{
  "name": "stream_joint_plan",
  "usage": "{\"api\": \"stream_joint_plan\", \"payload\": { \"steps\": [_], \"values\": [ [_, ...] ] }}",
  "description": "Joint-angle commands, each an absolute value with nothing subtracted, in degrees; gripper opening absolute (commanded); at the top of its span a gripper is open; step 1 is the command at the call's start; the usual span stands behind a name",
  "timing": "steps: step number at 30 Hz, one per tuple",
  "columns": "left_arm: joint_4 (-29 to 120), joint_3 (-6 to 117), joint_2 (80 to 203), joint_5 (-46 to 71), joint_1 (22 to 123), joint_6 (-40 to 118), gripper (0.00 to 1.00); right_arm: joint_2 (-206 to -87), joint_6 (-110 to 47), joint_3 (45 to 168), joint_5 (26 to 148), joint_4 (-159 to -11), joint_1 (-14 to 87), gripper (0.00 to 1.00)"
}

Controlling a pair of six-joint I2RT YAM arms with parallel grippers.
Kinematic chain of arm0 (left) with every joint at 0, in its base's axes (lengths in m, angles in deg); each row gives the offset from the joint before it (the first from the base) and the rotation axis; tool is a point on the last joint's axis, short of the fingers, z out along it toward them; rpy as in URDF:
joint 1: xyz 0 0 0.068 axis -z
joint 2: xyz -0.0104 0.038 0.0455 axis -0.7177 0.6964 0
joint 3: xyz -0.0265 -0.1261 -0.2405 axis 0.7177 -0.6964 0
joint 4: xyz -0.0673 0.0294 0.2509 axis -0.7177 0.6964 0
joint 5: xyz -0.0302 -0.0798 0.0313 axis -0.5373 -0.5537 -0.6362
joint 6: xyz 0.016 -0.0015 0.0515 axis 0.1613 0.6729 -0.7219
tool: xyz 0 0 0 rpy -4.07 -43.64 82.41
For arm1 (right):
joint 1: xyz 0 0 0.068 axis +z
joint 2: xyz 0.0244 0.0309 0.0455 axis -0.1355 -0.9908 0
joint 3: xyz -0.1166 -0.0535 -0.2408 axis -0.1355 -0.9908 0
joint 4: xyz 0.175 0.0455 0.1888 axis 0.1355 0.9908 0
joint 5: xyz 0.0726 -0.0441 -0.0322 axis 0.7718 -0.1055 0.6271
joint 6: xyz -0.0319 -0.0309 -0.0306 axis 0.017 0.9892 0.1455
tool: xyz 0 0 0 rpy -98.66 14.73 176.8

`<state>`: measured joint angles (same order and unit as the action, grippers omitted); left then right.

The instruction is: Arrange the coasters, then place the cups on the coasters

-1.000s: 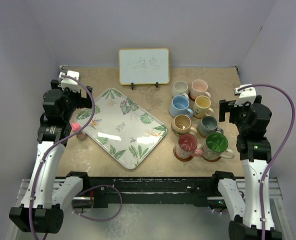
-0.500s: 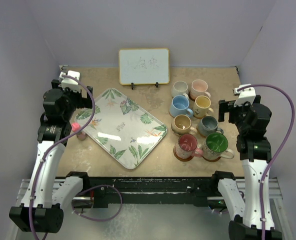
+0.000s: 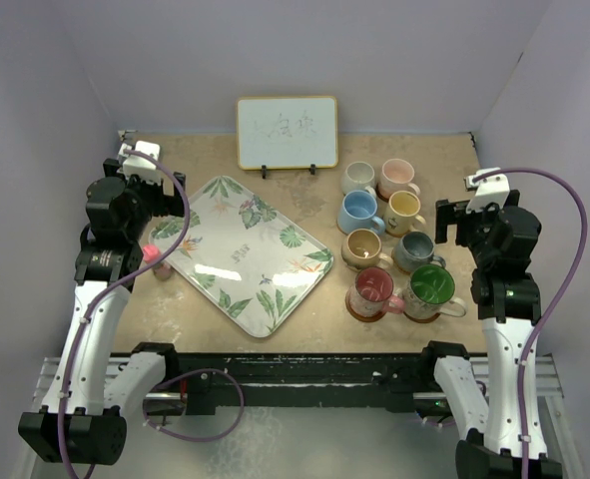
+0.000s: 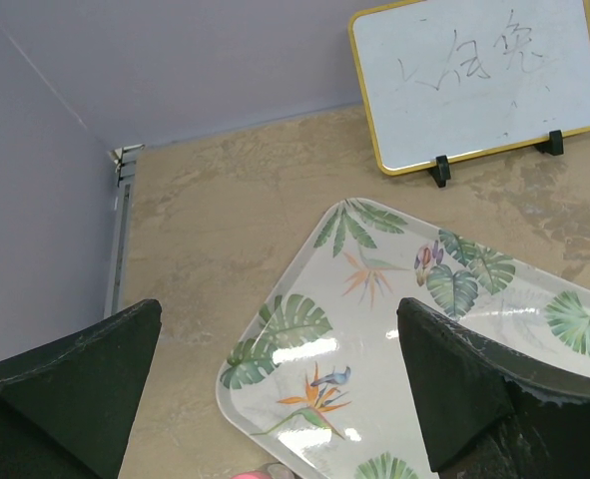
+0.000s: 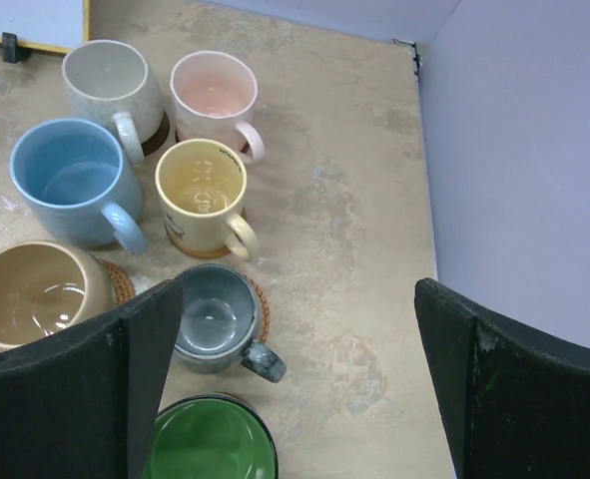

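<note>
The job looks done, or all but. Eight cups [image 3: 394,235] stand in two neat columns at 3 o'clock on the table [image 3: 175,319], and brown coasters [image 5: 261,304] peep out from under most of them: grey, tan, white, yellow, red and green. Under the blue cup [image 5: 70,180] I cannot make one out, as the mug hides its own base. No cup looks tipped or off its disc, and no bare coaster shows. The tray [image 3: 296,299] lies empty at 9 o'clock from the cups. The left gripper [image 4: 275,319] hangs wide open over the tray's far corner, holding nothing. The right gripper [image 5: 296,299] is equally wide and empty, above the columns' 3 o'clock side. Little seems left but a check.
</note>
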<state>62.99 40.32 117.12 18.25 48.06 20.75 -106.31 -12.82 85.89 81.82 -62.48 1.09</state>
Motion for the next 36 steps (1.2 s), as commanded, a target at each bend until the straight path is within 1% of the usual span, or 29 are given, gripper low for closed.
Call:
{"api": "stream_joint_plan", "payload": {
  "steps": [1, 23, 30, 33, 36],
  "values": [
    [61.30, 41.50, 116.72, 17.28, 47.36, 20.01, 0.98, -106.30, -12.22, 86.88, 82.75, -63.81, 1.28, 1.00],
    [61.14, 41.36, 116.66, 17.26, 47.36, 19.92, 0.98, -106.19, -12.34, 86.87, 82.73, -63.82, 1.24, 1.00],
    [60.70, 41.09, 116.63, 18.26, 47.35, 19.90, 0.98, -106.35, -15.02, 86.35, 77.05, -64.31, 1.21, 1.00],
    [60.68, 41.03, 116.68, 18.21, 47.36, 19.88, 0.98, -106.27, -13.41, 86.39, 80.56, -64.67, 1.20, 1.00],
    [60.60, 41.05, 116.62, 18.20, 47.35, 19.88, 0.98, -106.25, -11.92, 86.71, 88.35, -63.29, 1.27, 1.00]
  ]
}}
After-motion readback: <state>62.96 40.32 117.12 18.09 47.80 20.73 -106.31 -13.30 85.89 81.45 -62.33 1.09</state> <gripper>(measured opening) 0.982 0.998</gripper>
